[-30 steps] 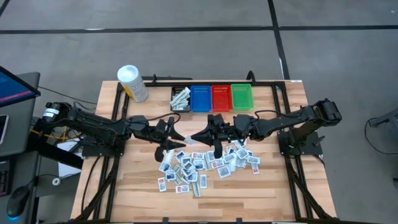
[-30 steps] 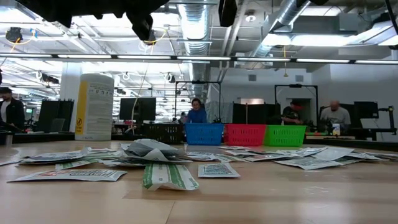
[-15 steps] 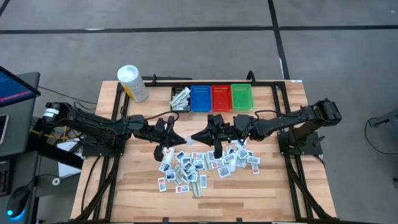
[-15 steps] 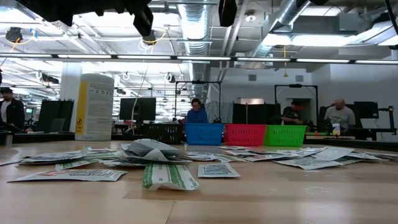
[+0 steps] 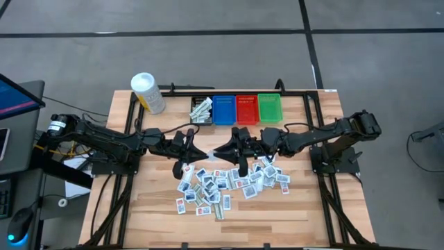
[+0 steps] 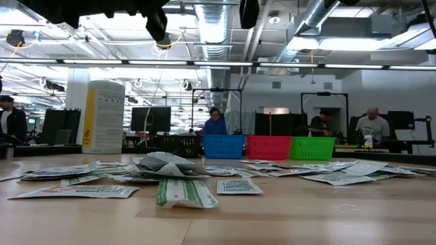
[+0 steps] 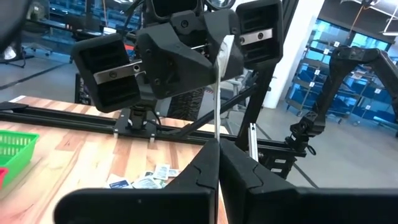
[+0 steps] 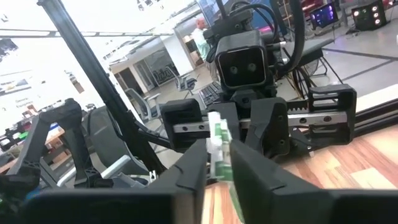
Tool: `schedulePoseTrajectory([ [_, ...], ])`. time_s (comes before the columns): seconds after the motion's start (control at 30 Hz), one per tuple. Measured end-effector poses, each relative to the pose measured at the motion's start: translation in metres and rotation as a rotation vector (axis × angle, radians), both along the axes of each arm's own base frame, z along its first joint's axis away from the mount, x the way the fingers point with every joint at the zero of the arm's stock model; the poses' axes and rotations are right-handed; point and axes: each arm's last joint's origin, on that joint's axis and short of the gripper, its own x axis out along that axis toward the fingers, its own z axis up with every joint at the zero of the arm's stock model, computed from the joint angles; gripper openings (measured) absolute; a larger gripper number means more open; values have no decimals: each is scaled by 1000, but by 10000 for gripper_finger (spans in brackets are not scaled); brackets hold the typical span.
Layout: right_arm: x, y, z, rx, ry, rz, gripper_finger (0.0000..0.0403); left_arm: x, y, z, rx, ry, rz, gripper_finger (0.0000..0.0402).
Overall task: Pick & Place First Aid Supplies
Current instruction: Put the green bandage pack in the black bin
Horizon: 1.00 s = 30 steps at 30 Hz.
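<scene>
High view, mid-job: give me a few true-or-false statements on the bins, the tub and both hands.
1. The bins run black bin, blue bin, red bin, green bin, left to right. True.
2. The black bin is empty. False: it holds a few packets.
3. The white tub stands right of the green bin. False: it stands left of the black bin.
4. The left hand and right hand meet between the bins and the loose pile. True.
5. The left hand is open. False: it is shut on a packet.

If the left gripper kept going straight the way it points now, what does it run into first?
Most likely the right gripper. The left gripper, shut on a packet, points straight at it above the table, nearly tip to tip; the gap's depth is unclear.
</scene>
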Motion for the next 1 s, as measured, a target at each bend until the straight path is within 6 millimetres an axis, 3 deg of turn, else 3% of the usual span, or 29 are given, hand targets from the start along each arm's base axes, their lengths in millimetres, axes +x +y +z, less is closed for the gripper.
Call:
schedulePoseTrajectory([
  [0.27, 0, 0, 0, 0, 2, 0, 192, 0, 1, 0, -26, 6, 19, 3],
  [0.43, -1, -1, -3, -55, 49, -6, 234, 0, 1, -1, -32, 13, 20, 3],
  [0.63, -1, -3, -8, -67, 102, -58, 236, 0, 1, -1, -51, 18, 20, 3],
  [1.0, -1, -11, -9, -67, 110, -105, 203, 0, 1, -1, -58, 19, 20, 3],
])
